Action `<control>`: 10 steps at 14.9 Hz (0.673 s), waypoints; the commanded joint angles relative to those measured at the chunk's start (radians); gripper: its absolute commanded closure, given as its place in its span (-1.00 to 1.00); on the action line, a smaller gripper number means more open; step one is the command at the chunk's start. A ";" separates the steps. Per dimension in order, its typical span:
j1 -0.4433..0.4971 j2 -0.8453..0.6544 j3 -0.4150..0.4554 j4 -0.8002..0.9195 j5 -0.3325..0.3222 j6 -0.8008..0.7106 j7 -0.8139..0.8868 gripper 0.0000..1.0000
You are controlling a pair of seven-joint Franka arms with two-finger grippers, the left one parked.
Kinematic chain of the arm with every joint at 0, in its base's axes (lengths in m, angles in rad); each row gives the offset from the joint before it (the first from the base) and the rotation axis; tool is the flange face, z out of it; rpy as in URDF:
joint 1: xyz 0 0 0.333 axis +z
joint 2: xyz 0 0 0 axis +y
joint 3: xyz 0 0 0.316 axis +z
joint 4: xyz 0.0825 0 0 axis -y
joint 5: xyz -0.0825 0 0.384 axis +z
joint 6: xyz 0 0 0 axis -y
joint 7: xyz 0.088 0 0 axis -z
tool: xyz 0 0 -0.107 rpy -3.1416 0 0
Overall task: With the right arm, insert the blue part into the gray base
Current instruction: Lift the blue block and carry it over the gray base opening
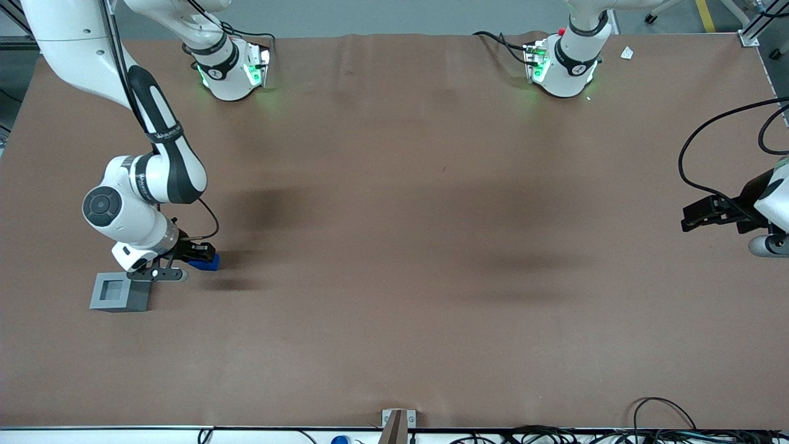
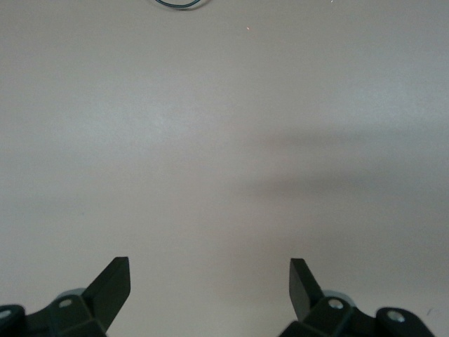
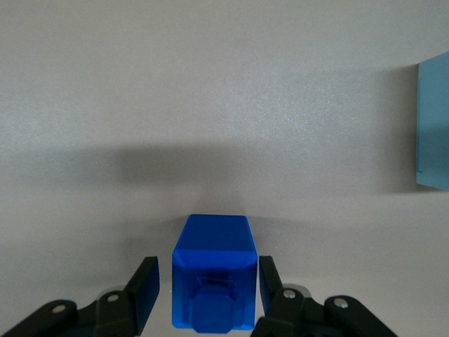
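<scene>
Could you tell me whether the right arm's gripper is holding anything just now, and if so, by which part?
The gripper has the blue part between its fingers, one at each side face, beside the gray base; firm contact cannot be told.

My gripper (image 3: pixel 203 291), matt black plastic, hangs low over the table with its fingers either side of the glossy smooth blue part (image 3: pixel 212 270). The table (image 1: pixel 394 246) looks a smooth brown hard top with a slight sheen; the gray base (image 1: pixel 117 291) dull plastic.

Blue part (image 3: pixel 212 277) between the gripper (image 3: pixel 209 288)'s spread jaws, small gaps either side; gray base (image 3: pixel 433 130) well apart.
</scene>
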 commanded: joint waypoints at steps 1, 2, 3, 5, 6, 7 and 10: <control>-0.011 -0.002 0.006 -0.004 -0.001 -0.003 -0.009 0.05; -0.013 -0.002 0.004 -0.006 -0.001 -0.005 -0.011 0.18; -0.018 -0.002 0.004 -0.006 -0.001 -0.005 -0.011 0.34; -0.025 -0.003 0.004 -0.003 -0.001 -0.014 -0.011 0.64; -0.027 -0.006 0.004 -0.001 -0.001 -0.023 -0.011 0.75; -0.033 -0.012 0.004 0.003 -0.001 -0.037 -0.009 0.85; -0.056 -0.046 0.004 0.049 -0.001 -0.122 -0.009 0.89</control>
